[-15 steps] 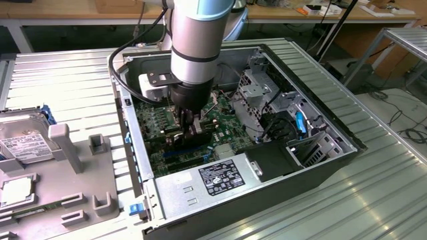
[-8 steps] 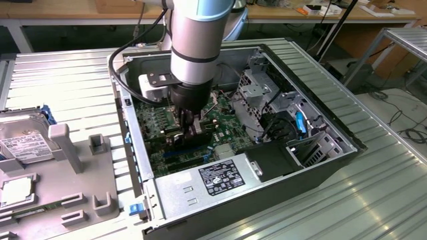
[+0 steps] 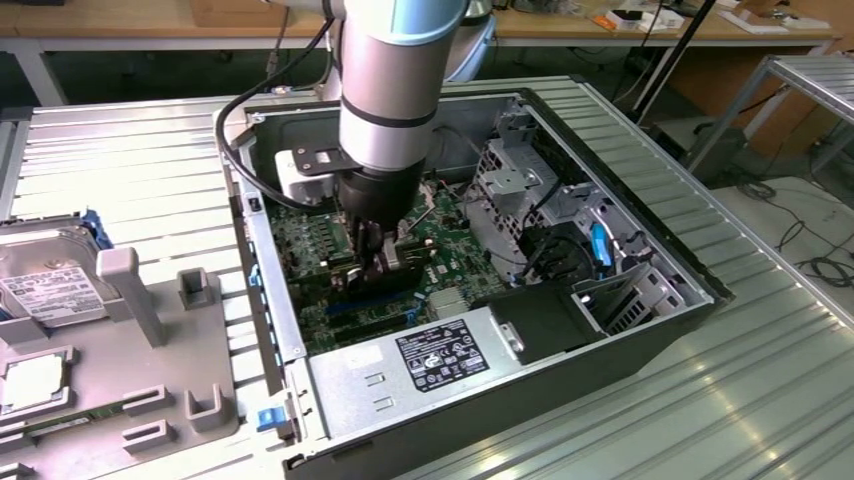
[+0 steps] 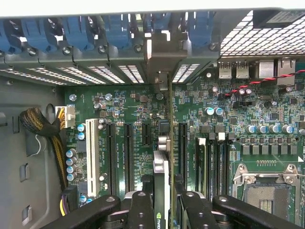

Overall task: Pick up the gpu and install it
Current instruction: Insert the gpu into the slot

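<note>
The gpu [image 4: 161, 176] stands edge-on, a thin dark card with a silvery edge, and it reaches toward the rear slot openings [image 4: 159, 71] of the case. My gripper [image 4: 162, 191] is shut on it, one black finger [image 4: 141, 205] pressed on each side. The card hangs low over the green motherboard [image 4: 119, 109], between two long black slots [image 4: 128, 152]. Whether it touches a slot is hidden by the card itself. In the exterior view, the gripper [image 3: 378, 262] reaches down into the open computer case [image 3: 641, 330], with the gpu [image 3: 334, 280] dark beneath it.
A white slot [image 4: 90, 157], a cable bundle [image 4: 43, 129] and the CPU socket [image 4: 267, 191] flank the card. Blue clips [image 4: 71, 33] line the rear wall. The power supply [image 3: 427, 360] and drive cage [image 3: 514, 180] crowd the case. A hard drive [image 3: 54, 290] lies on the grey fixture [image 3: 147, 400].
</note>
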{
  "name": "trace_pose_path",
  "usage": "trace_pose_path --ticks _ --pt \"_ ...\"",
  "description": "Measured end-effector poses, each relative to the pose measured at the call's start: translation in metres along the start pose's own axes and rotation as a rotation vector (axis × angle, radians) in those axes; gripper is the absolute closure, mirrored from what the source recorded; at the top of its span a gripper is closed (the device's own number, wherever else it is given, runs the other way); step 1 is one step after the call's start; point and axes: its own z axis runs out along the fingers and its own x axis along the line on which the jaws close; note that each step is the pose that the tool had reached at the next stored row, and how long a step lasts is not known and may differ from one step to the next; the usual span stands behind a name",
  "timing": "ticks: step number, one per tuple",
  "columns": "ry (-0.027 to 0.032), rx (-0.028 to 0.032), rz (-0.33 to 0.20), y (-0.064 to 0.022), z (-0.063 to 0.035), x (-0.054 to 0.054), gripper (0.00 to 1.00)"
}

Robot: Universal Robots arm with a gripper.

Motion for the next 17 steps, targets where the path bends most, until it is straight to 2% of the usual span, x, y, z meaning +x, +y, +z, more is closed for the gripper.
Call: trace_pose_path --ticks 1,2,7,8,17 --pt "0.0003 0.0006 0.000 -0.0002 -0.0001 0.0001 0.72" --pt "0.0006 0.0005 0.000 -0.0003 -0.0002 0.0001 0.65" --pt "0.0006 0.0005 0.000 -0.0003 -0.0002 0.0001 0.64" --pt "0.0006 0.0005 0.000 -0.0003 -0.0002 0.0001 0.58" --pt "0.0006 0.0005 0.000 -0.0003 -0.0002 0.0001 0.58"
